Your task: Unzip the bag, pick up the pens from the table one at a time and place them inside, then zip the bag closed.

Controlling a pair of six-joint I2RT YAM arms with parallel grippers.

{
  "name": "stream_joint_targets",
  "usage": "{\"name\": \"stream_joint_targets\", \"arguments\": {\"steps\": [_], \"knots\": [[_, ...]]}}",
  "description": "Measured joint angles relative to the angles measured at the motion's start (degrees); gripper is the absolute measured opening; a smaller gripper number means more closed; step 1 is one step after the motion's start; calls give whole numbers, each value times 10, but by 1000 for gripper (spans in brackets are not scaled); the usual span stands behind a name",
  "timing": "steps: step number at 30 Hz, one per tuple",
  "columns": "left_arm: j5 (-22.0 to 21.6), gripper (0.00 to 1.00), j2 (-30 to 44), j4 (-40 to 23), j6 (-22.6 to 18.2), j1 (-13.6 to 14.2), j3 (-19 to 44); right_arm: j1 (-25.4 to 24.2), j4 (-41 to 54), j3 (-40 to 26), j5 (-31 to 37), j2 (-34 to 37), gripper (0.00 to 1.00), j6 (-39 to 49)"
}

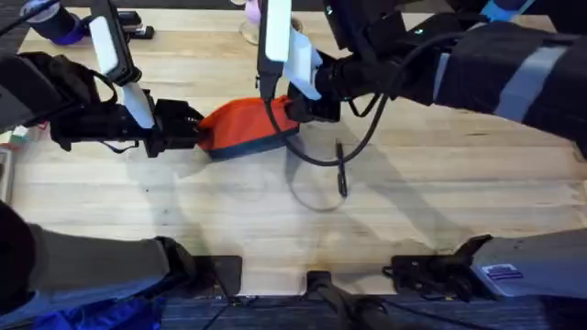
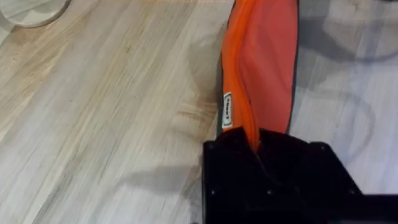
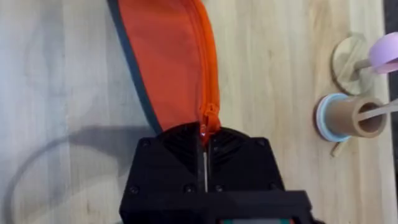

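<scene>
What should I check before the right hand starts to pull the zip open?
1. Left hand clamps the end of the bag: ok.
2. Right hand is shut on the pull: ok.
3. Zip is already open: not ok, it looks closed along the stretch that I can see.
4. Bag is held up off the table between both hands: ok.
5. Pen lies on the table, apart from the bag: ok.
6. Place of the second pen: cannot tell.
</scene>
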State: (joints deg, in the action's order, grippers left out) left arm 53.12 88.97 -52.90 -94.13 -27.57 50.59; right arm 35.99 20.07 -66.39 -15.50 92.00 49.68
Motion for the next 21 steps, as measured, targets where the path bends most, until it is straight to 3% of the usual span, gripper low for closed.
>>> {"name": "stream_joint_targets", "arguments": {"steps": [9, 21], "knots": [[-2, 43, 0, 0, 0, -2, 0, 4, -6, -1, -6, 0, 31, -56], [-4, 43, 0, 0, 0, -2, 0, 20, 22, -2, -10, 0, 30, -60]]}}
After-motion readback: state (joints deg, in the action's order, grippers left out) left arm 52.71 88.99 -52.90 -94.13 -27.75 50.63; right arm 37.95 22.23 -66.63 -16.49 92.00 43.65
